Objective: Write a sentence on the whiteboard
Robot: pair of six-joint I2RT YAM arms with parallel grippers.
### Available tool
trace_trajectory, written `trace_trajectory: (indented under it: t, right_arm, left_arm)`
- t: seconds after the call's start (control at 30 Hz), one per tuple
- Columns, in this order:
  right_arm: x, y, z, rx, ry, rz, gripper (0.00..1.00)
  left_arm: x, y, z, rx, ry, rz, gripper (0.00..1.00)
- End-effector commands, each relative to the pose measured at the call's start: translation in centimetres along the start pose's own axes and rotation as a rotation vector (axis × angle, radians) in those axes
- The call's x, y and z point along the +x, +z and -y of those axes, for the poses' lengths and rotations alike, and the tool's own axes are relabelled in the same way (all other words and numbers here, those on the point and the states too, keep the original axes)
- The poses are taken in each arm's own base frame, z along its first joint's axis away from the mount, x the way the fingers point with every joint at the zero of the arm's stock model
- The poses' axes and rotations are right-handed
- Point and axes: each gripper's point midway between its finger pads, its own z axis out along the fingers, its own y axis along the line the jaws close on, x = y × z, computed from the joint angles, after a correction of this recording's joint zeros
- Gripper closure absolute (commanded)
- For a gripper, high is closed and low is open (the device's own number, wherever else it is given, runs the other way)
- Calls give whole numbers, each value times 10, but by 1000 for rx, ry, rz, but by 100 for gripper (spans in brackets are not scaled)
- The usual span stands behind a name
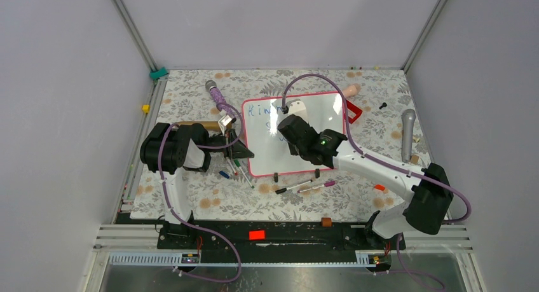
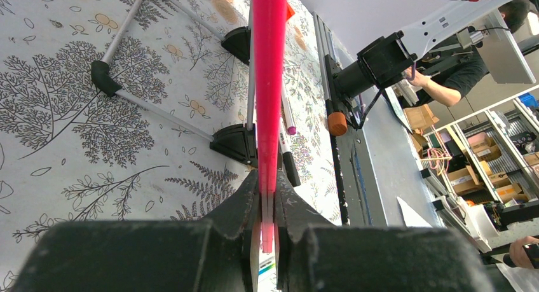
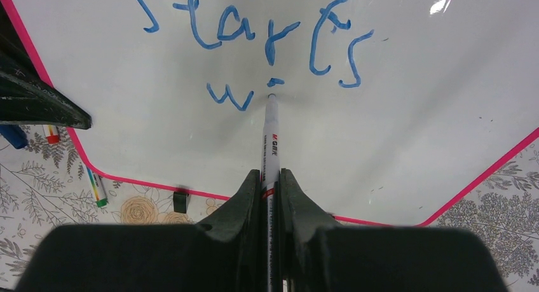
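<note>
The whiteboard (image 1: 267, 152) lies on the floral tablecloth (image 1: 191, 196), with its white face spread ahead of the right gripper's fingers. The right gripper (image 3: 272, 180) is closed on a white marker (image 3: 271, 136). The marker is held lengthwise between the fingers so that its tip is pressed to the board just beyond them, beneath the blue word "starts" (image 3: 254, 31) and beside a begun "w". The left gripper (image 2: 267, 200) is clamped on the board's pink rim (image 2: 269, 63). This is judged to be a brace, so that the board is not pushed about by the strokes. No container is to be seen. Spare markers (image 1: 305, 187) lie loose on the cloth, near the board's edge behind the right fingers.
</note>
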Motion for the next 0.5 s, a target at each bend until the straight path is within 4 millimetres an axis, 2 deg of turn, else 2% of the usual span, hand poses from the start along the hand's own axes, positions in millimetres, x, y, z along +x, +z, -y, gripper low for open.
trace_trajectory:
  t: [0.0, 0.27, 0.47]
  right_arm:
    - [0, -2, 4, 8, 15, -6, 100]
    - [21, -3, 5, -5, 27, -58, 100]
    - [15, -6, 5, -5, 39, -40, 100]
  left_arm:
    - [-4, -1, 2, -1, 60, 9, 100]
    - [-4, -2, 2, -1, 60, 9, 100]
    - [-4, -2, 2, -2, 59, 10, 100]
